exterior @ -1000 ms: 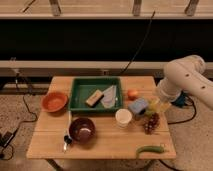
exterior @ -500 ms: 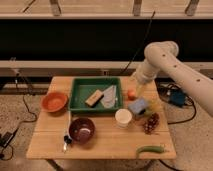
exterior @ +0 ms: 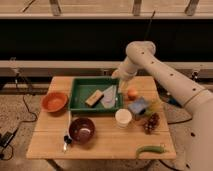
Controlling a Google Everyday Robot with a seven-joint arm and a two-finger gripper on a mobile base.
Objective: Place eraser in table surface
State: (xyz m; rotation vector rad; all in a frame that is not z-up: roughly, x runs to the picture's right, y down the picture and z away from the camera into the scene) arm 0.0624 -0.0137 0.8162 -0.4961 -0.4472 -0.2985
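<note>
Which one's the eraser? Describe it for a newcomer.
On the wooden table, look in the green tray. The eraser lies in its middle, left of the grey cloth, with the gripper over the tray's right edge. It is the only small tan block.

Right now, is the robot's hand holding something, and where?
Nothing is held. The gripper is open above the green tray; the eraser lies inside it.
</note>
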